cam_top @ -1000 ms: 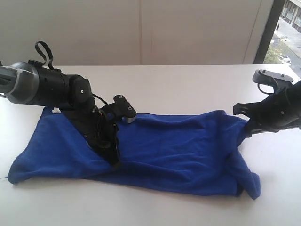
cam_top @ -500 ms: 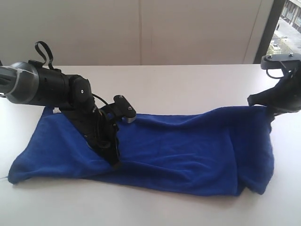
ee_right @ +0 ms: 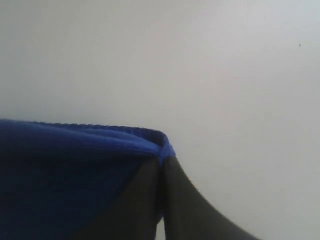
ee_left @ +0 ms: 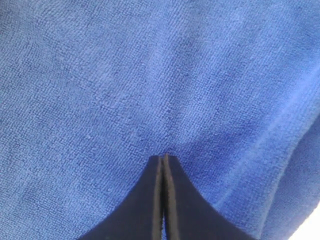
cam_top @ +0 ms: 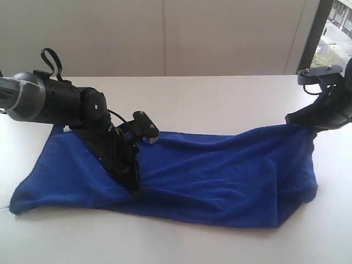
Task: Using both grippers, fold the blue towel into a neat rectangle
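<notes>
The blue towel (cam_top: 209, 176) lies lengthwise on the white table, rumpled, with a small white label (cam_top: 66, 130) at its far left corner. My left gripper (cam_top: 133, 190) points down onto the towel's left half, shut, its tips (ee_left: 163, 156) pressed against the cloth (ee_left: 150, 75) with nothing showing between them. My right gripper (cam_top: 290, 119) is shut on the towel's far right corner and holds it just above the table. In the right wrist view a bit of the blue hem (ee_right: 75, 150) sticks out between the closed tips (ee_right: 162, 155). The towel's right end hangs from that corner in loose folds.
The white table (cam_top: 220, 99) runs back to a pale wall. A dark window frame (cam_top: 308, 38) stands at the far right. The left arm's black body (cam_top: 60, 102) lies over the towel's far left edge.
My right gripper has moved right with the towel's corner, pulling the right end out longer, then eased back slightly. The left arm has not moved.
</notes>
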